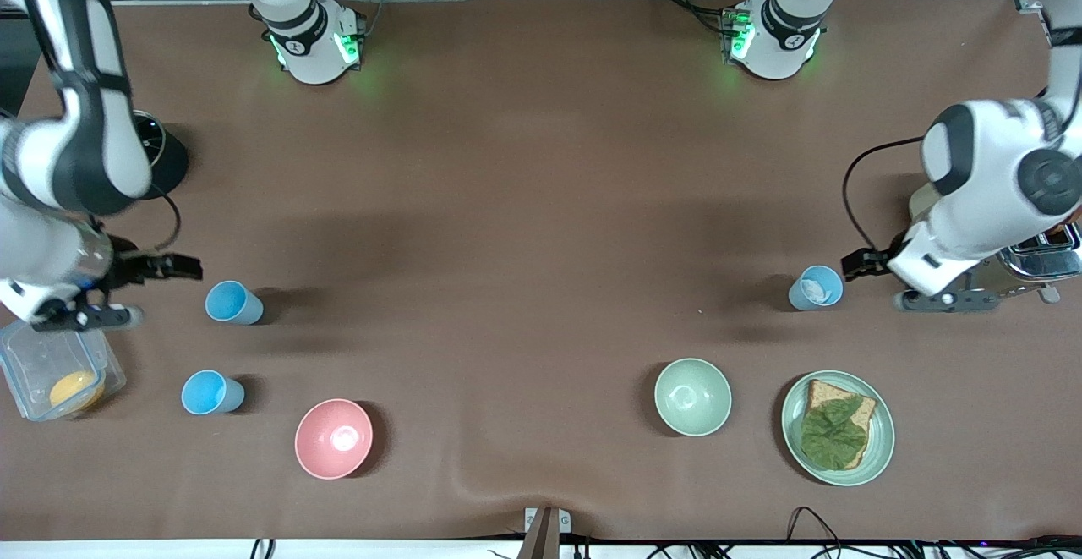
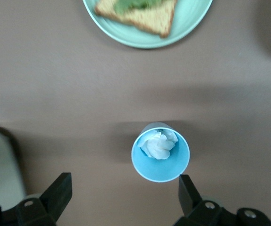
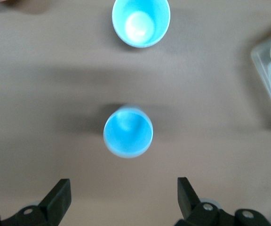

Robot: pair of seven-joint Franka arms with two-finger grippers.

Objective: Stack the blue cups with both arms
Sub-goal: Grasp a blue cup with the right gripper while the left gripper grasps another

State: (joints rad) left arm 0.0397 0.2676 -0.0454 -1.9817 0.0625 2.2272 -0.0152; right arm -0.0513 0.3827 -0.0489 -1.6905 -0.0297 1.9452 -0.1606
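Observation:
Three blue cups stand upright on the brown table. One sky-blue cup (image 1: 232, 302) (image 3: 128, 132) is at the right arm's end, with another blue cup (image 1: 211, 392) (image 3: 141, 21) nearer the front camera. My right gripper (image 1: 173, 267) (image 3: 122, 188) hovers open beside the first of these, with nothing between its fingers. At the left arm's end stands a paler blue cup (image 1: 816, 287) (image 2: 160, 151) with something white and crumpled inside. My left gripper (image 1: 860, 264) (image 2: 124, 183) is open next to it, and the cup's rim lies close to one finger (image 2: 187, 188).
A pink bowl (image 1: 333, 438) and a pale green bowl (image 1: 692, 396) sit near the front edge. A green plate (image 1: 793, 436) (image 2: 192, 19) holds toast with lettuce. A clear plastic box (image 1: 106, 364) sits below the right arm. A metal appliance (image 1: 1044, 254) is under the left arm.

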